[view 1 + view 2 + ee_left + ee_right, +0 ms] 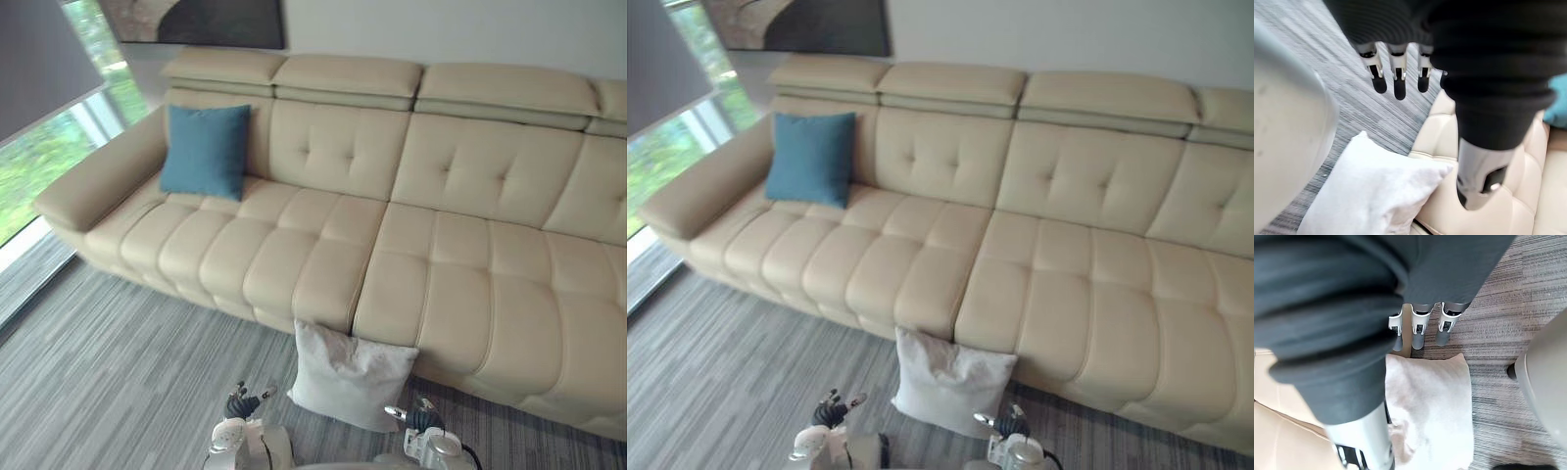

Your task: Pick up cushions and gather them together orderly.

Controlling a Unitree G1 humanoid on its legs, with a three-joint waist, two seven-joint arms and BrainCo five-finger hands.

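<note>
Grey stripy carpet covers the floor, and a long cream sofa stands on it by a window. One blue cushion sits up against the sofa's back, near the arm rest at the robot's left. One white cushion is on the floor, leaning on the front of the sofa, well apart from the blue one.

The left hand and the right hand hang low, one on each side of the white cushion. Both have straight fingers and hold nothing.

The job looks like it has barely begun. The cushions are not together yet. I think the white one needs lifting first, then setting neatly beside the blue one.

I see no words or labels on the cushions or the sofa.
</note>
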